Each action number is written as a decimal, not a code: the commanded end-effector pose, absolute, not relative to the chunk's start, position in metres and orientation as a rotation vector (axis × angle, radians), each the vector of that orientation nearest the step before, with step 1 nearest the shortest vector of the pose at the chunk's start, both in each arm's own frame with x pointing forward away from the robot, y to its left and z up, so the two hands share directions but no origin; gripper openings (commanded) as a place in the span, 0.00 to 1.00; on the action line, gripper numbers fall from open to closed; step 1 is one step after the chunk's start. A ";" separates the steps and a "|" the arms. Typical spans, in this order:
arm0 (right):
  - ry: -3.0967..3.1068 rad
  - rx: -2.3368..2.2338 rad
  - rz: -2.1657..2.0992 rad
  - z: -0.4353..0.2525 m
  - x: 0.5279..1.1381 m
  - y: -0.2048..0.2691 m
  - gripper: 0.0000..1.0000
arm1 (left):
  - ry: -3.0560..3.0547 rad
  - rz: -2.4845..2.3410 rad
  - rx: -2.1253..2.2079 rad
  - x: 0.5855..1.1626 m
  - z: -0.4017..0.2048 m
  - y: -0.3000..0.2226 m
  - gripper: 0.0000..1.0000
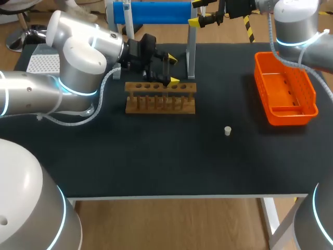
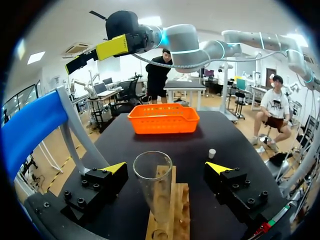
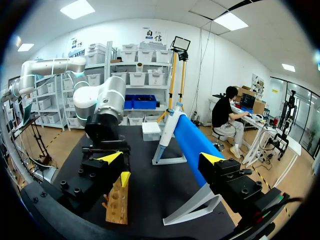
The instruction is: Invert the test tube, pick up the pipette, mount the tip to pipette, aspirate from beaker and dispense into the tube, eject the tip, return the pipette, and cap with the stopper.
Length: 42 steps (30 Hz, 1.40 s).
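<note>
A clear glass test tube (image 2: 154,185) stands mouth up in the wooden rack (image 1: 160,97), between the fingers of my left gripper (image 2: 166,167), which is open and not touching it. In the head view that gripper (image 1: 172,70) hovers at the rack's back edge. The blue bar (image 1: 151,11) lies across a white stand (image 1: 191,52) at the far side. My right gripper (image 1: 195,13) is open beside the bar's right end; in the right wrist view the bar (image 3: 192,145) runs between its fingers without contact. A small white stopper (image 1: 227,130) stands on the black table.
An orange basket (image 1: 285,91) sits at the right side of the table. A white perforated box (image 1: 41,63) lies at the far left behind my left arm. Bare black tabletop (image 1: 156,156) stretches in front of the rack.
</note>
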State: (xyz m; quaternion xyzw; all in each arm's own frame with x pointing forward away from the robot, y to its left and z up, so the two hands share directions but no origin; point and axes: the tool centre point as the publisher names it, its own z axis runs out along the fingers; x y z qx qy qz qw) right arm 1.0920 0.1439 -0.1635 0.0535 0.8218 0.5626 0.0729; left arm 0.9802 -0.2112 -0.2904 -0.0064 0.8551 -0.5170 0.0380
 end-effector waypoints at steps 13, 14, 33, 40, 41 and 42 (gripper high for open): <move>2.473 0.159 1.689 -0.163 1.093 0.143 1.00 | 2.624 -1.600 -0.002 0.985 -0.296 -0.212 1.00; 2.473 0.159 1.689 -0.163 1.093 0.143 1.00 | 2.625 -1.600 -0.001 0.985 -0.296 -0.212 1.00; 2.473 0.159 1.689 -0.163 1.093 0.143 1.00 | 2.624 -1.597 0.010 0.986 -0.293 -0.211 1.00; 2.473 0.159 1.689 -0.163 1.093 0.143 1.00 | 2.624 -1.597 0.010 0.986 -0.293 -0.211 1.00; 2.473 0.159 1.689 -0.163 1.093 0.143 1.00 | 2.624 -1.597 0.010 0.986 -0.293 -0.211 1.00; 2.473 0.159 1.689 -0.163 1.093 0.143 1.00 | 2.624 -1.597 0.010 0.986 -0.293 -0.211 1.00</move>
